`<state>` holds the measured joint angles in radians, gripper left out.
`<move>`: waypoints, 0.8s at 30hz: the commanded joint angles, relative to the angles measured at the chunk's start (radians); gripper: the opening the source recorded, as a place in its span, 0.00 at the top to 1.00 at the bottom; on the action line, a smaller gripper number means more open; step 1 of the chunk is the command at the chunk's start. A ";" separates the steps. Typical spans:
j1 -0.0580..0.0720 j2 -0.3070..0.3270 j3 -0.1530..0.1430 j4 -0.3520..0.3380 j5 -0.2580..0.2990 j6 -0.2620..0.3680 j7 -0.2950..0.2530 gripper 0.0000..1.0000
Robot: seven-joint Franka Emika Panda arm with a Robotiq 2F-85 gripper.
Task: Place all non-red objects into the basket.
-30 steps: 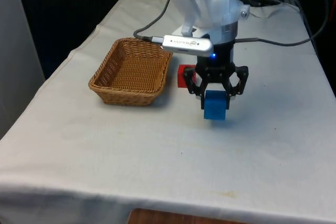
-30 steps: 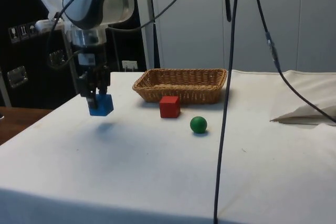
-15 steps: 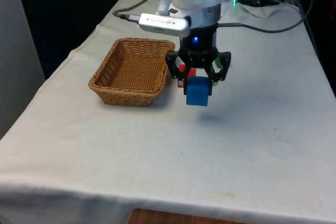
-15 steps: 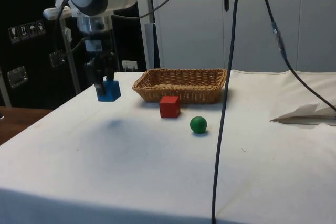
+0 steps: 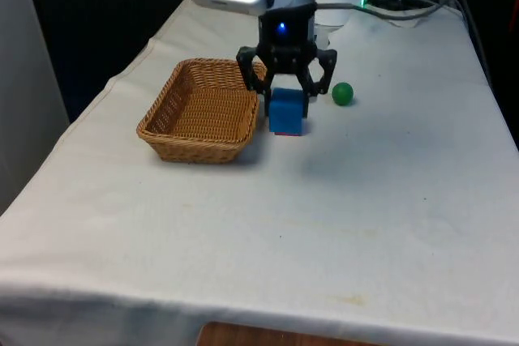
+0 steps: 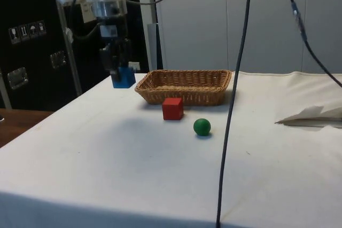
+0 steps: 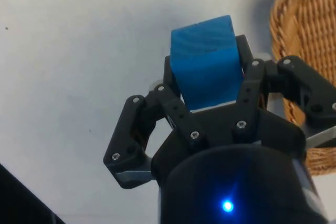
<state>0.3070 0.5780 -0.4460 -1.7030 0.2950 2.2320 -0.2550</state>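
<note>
My gripper (image 5: 286,104) is shut on a blue cube (image 5: 286,113), held in the air just off the wicker basket's (image 5: 204,109) rim on the front view's right. From the side, the gripper (image 6: 121,74) with the blue cube (image 6: 123,77) hangs beside the basket (image 6: 185,86), above the table. The wrist view shows the blue cube (image 7: 207,61) clamped between the fingers, with the basket (image 7: 297,35) close by. A red cube (image 6: 172,108) sits on the cloth before the basket, mostly hidden behind the blue cube in the front view. A green ball (image 5: 342,93) (image 6: 202,127) lies near it.
A crumpled fold of white cloth (image 6: 315,116) lies at the side view's right. Black cables (image 6: 235,78) hang down in front of the side camera. The table edge (image 5: 243,313) runs along the front view's near side.
The gripper has carried the blue cube upward and toward the basket, away from the open cloth. The green ball is now uncovered in the front view, and the red cube is hidden there.
</note>
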 commanded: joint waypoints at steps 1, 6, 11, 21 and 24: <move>0.006 -0.022 -0.009 -0.023 -0.013 0.006 0.000 0.97; 0.005 -0.071 -0.016 -0.070 -0.039 0.008 -0.001 0.97; 0.004 -0.115 -0.026 -0.111 -0.061 0.007 -0.004 0.97; -0.009 -0.136 -0.058 -0.139 -0.057 0.007 -0.050 0.97; -0.020 -0.125 -0.070 -0.141 -0.041 0.013 -0.080 0.97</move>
<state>0.2980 0.4490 -0.5210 -1.8430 0.2420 2.2360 -0.3200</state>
